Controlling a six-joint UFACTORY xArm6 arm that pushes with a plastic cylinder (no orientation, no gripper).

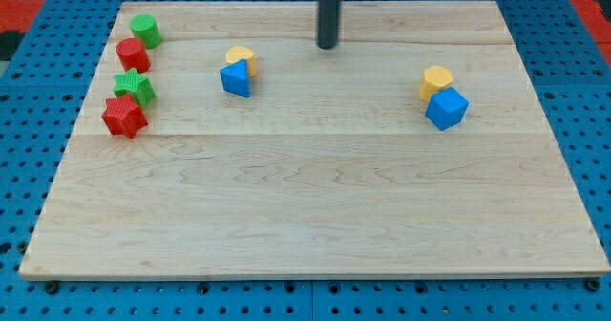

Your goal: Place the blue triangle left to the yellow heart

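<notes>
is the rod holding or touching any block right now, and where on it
Nothing is held. My tip stands apart from every block, to the view's right of and slightly above the yellow heart and blue triangle.

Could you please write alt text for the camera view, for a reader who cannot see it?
The blue triangle touches the yellow heart at its lower left, with my tip to their right. A yellow hexagon and blue cube sit at right; green and red blocks line the board's left edge.
</notes>
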